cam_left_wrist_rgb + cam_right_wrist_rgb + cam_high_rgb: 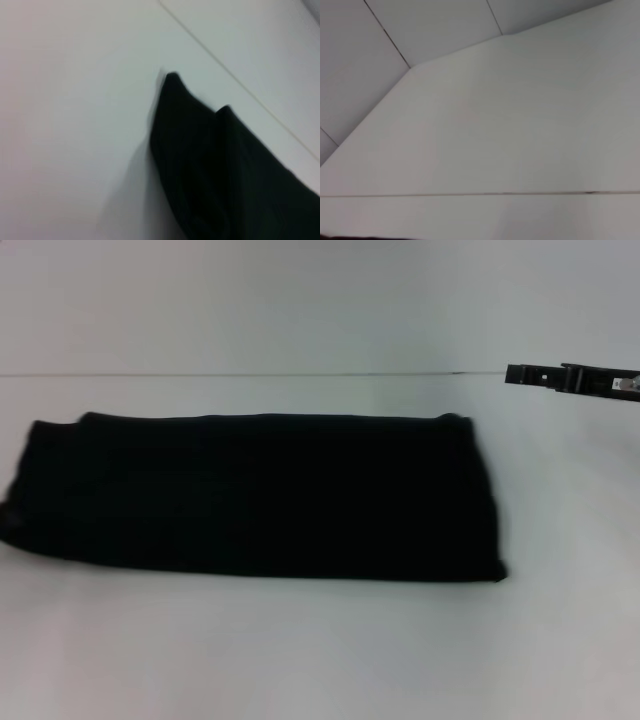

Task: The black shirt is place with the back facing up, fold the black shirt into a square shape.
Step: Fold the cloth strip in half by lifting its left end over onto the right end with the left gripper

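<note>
The black shirt (255, 495) lies flat on the white table (320, 650) as a long folded band, left of centre; further back at the right edge, the right gripper (575, 378) hangs well apart from it; its jaws I cannot tell.

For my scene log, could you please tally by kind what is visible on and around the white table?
Black soft-fabric shirt, folded into a long band on the table: 1
Black robot gripper, the right gripper, at the far right above the table: 1
White table: 1
Total: 3
</note>
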You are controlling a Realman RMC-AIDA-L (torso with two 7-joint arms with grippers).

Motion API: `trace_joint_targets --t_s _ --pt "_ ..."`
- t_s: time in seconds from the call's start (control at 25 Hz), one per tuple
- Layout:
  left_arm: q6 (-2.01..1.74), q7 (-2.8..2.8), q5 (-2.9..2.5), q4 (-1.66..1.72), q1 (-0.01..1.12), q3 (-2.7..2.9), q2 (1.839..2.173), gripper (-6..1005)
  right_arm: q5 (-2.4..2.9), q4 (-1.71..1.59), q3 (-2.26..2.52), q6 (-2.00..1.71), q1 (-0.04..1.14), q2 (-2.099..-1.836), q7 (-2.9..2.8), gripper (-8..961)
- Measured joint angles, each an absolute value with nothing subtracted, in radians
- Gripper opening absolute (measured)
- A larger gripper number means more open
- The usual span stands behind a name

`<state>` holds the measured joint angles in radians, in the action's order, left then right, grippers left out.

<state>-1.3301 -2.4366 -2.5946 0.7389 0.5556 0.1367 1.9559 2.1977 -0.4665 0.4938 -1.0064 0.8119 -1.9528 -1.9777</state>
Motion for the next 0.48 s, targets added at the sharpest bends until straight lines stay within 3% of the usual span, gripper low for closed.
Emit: trace_joint_targets --t_s 0.24,0.48 --pt "-1.454 -2.396 -2.582 0.801 0.535 0.07 1.922 50 2.184 -0.467 0.495 -0.994 0.819 -1.964 -1.981 859" --pt "-1.658 -2.323 -2.411 0.742 0.67 0.156 1.903 63 2.177 -0.472 0.495 -0.986 0.811 -1.969 -1.973 859"
